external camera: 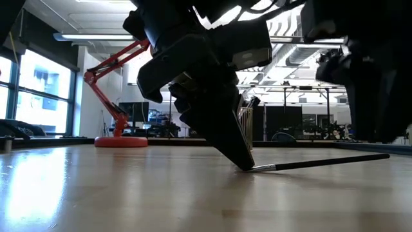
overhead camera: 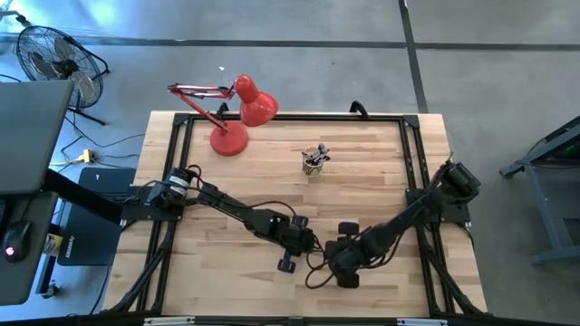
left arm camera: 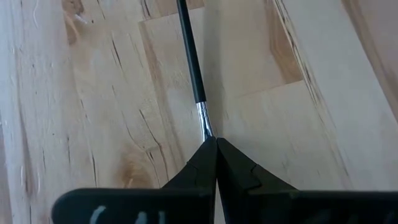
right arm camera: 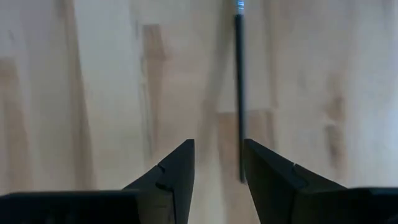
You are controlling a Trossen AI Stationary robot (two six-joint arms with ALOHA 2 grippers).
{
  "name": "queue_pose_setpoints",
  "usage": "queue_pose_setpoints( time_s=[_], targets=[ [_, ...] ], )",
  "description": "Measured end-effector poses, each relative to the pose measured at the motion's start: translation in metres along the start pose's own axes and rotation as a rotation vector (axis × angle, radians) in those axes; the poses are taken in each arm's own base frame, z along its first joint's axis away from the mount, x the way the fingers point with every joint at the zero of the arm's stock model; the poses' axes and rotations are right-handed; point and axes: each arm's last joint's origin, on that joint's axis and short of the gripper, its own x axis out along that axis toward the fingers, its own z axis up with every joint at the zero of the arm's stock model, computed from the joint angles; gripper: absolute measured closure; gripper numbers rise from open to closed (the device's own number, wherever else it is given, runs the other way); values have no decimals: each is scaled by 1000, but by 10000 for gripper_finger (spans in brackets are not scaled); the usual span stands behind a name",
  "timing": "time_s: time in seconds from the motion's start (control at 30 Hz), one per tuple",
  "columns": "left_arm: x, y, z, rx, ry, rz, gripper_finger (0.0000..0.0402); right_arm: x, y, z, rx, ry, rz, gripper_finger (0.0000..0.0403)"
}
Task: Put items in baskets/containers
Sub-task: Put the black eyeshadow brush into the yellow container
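Grey concrete floor [overhead camera: 489,81], floor fan [overhead camera: 56,56], bright windows [external camera: 32,103].

The table [overhead camera: 381,181] is pale blond wood with darker grain streaks and brownish knots, edged by a black frame. On it, the brush [left arm camera: 190,53] has a black handle and a silvery metal ferrule. Both grippers, left [left arm camera: 216,144] and right [right arm camera: 217,162], are matte black. Behind the brush, the lamp [overhead camera: 237,113] is bright red; the cup [overhead camera: 314,161] is yellowish-beige with upright wire-like bars.
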Motion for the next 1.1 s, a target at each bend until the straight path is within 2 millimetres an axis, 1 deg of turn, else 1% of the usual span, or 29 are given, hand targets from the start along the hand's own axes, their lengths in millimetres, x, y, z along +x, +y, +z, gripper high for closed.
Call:
queue_pose_setpoints(
  time_s=[0.17, 0.27, 0.47, 0.53, 0.6, 0.73, 0.8, 0.9, 0.97, 1.1],
  targets=[
    [0, 0, 0, -1, 0, 0, 401, 10, -9, -2, 26, -27, -24, 272],
    [0, 0, 0, 0, -1, -1, 401, 15, -16, -4, 40, -7, -33, 272],
    [1, 0, 1, -1, -17, -2, 401, 26, -22, -15, 52, 68, 47, 280],
    [1, 0, 2, -1, -23, -2, 401, 27, -24, -17, 71, 75, 47, 293],
    [1, 0, 2, -3, -29, -3, 402, 28, -23, -19, 107, 68, 28, 315],
    [1, 0, 3, -7, -41, 4, 397, 28, -23, -19, 118, 55, 15, 383],
    [1, 1, 3, 3, -41, 9, 387, 28, -23, -19, 118, 52, 17, 388],
    [1, 0, 3, 14, -42, 4, 361, 29, -23, -19, 131, 43, 9, 368],
    [1, 0, 3, 14, -44, 2, 341, 29, -23, -19, 153, 40, 4, 366],
    [1, 6, 2, 32, -28, 11, 308, 29, -23, -18, 184, 35, 3, 390]
  ],
)
